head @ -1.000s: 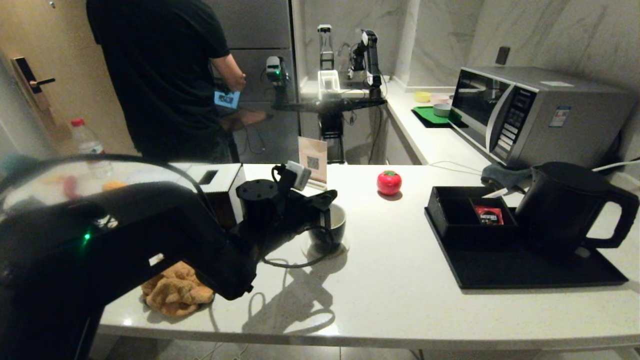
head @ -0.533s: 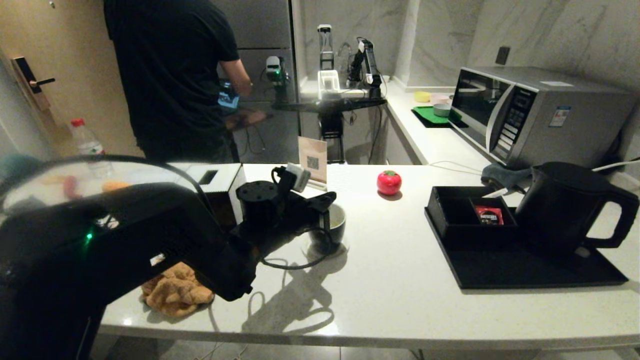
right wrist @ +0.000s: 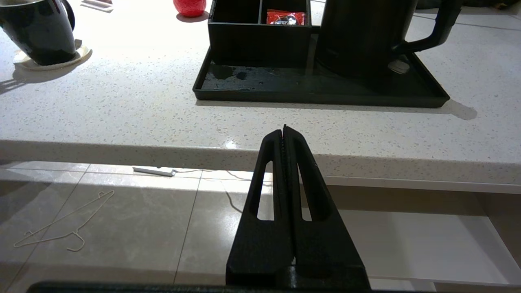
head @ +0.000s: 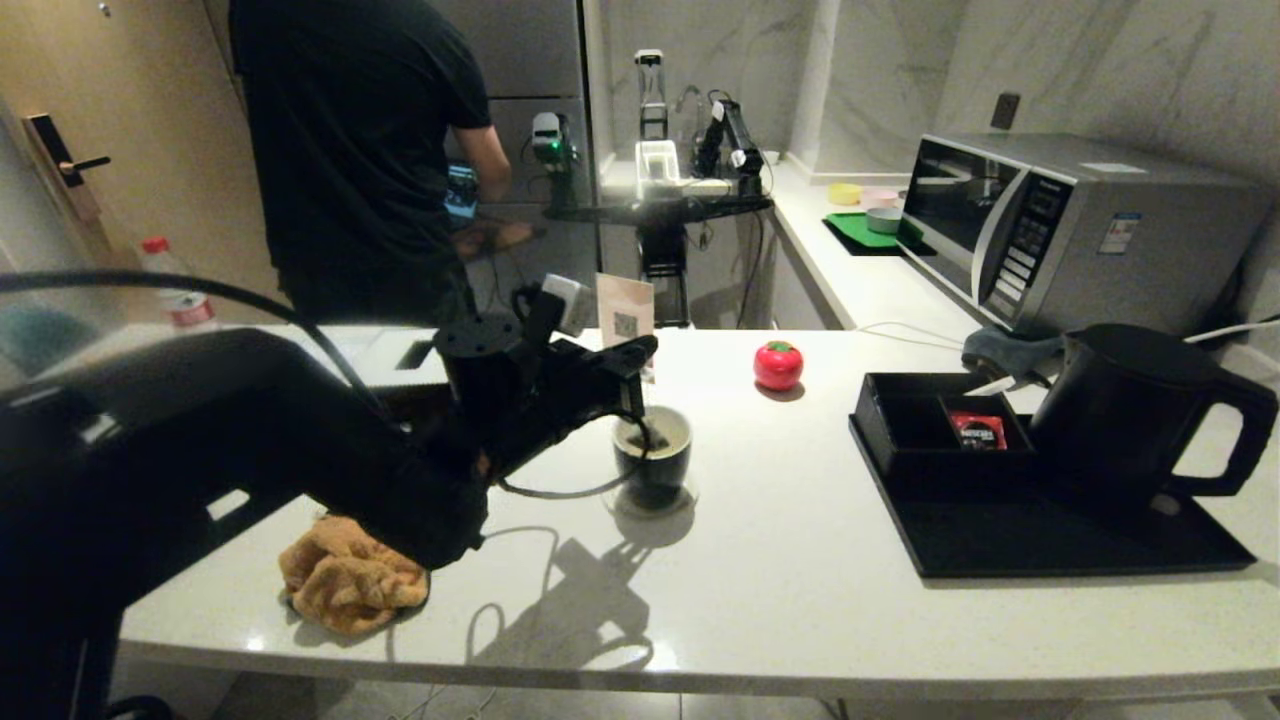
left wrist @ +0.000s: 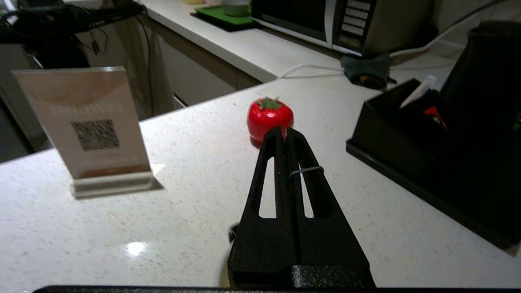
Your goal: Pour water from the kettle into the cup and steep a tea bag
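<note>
The room is dim and a little yellowish. Light comes from above and behind, so hard shadows fall forward on the bench [head: 800, 560]. In the right wrist view the far bench surface is overexposed, almost white. The near left arm [head: 200, 450] looks blurred and bent at the edge

All matte black, chunky left arm [head: 260, 440] with a thin cable looping off it. Left end effector [left wrist: 283, 132]: two slim slotted fingers [left wrist: 309, 179], pebbly texture. Same on the right end effector [right wrist: 283, 129].
</note>
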`<state>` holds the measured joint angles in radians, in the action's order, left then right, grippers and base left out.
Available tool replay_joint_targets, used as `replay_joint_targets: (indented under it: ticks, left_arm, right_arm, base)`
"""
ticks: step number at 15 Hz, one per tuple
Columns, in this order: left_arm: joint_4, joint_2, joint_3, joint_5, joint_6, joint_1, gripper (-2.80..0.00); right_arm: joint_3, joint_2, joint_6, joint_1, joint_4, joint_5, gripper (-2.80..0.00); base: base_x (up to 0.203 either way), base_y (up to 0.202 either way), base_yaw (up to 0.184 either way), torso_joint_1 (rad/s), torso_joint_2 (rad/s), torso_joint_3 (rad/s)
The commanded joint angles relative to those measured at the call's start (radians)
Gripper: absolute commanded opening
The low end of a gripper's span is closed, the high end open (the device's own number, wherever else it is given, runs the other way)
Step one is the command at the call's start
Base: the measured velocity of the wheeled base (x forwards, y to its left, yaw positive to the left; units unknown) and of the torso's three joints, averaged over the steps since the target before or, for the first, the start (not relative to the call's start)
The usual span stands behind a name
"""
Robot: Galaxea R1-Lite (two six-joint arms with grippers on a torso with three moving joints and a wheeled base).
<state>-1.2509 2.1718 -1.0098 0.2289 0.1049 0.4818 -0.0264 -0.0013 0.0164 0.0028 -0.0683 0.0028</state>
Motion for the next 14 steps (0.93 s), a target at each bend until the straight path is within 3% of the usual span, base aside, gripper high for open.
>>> replay_joint_targets:
  ticks: [1, 9, 14]
  left_arm:
    - [0.025, -0.051, -0.035, 0.001, 0.001, -0.010, -2.80]
    - [0.038, -0.040, -0.041, -0.010, 0.001, -0.012, -2.80]
    - [0.023, -0.037, 0.007, -0.008, 0.001, -0.049, -2.80]
  right_arm:
    - [-0.001, 0.001, 0.000, 0.000, -0.001, 0.000, -2.80]
    - [0.000, 0.001, 0.000, 0.000, -0.001, 0.000, -2.80]
    - [0.000, 0.001, 0.000, 0.000, -0.001, 0.000, -2.80]
  base:
    - [0.000, 0.000, 0.000, 0.000, 0.00, 0.000]
    - [0.000, 0.000, 0.000, 0.000, 0.00, 0.000]
    - [0.000, 0.000, 0.000, 0.000, 0.00, 0.000]
